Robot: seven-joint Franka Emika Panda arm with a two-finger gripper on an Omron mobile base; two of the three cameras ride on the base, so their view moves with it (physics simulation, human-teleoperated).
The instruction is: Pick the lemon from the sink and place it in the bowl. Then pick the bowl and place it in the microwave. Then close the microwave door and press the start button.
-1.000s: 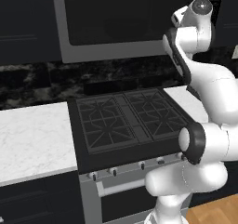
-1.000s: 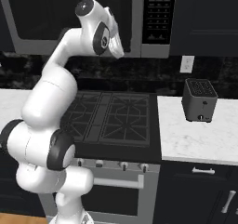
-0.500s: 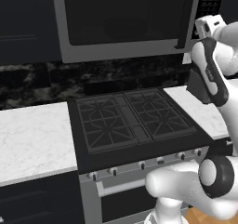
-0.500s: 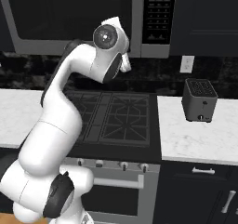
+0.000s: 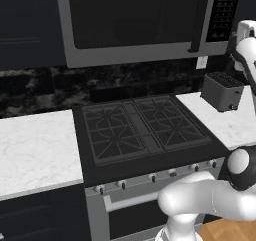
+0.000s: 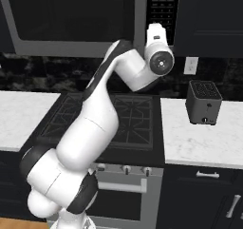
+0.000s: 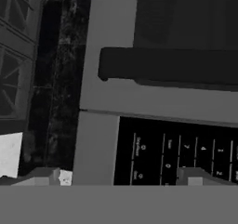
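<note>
The microwave [image 5: 75, 60] hangs above the stove with its door [image 5: 130, 20] shut; the black bar handle [image 5: 200, 20] stands at the door's right edge, beside the keypad strip [image 5: 222, 10]. My gripper [image 7: 122, 175] is raised close in front of the keypad [image 7: 176, 153], open, with nothing between its fingertips [image 7: 44, 174]. The hand view is rolled, so the handle [image 7: 167, 65] lies across it above the keypad. From the right base view the hand [image 6: 155, 31] sits in front of the lower part of the keypad [image 6: 162, 7]. The lemon, the bowl and the sink are out of view.
A black gas stove [image 5: 142, 127] lies under the microwave, with white marble counters [image 5: 35, 145] on both sides. A dark toaster [image 6: 204, 102] stands on the right counter below a wall outlet [image 6: 191, 65].
The arm has swung to the right, carrying the hand from in front of the door to the keypad strip. The jaws have stayed open.
</note>
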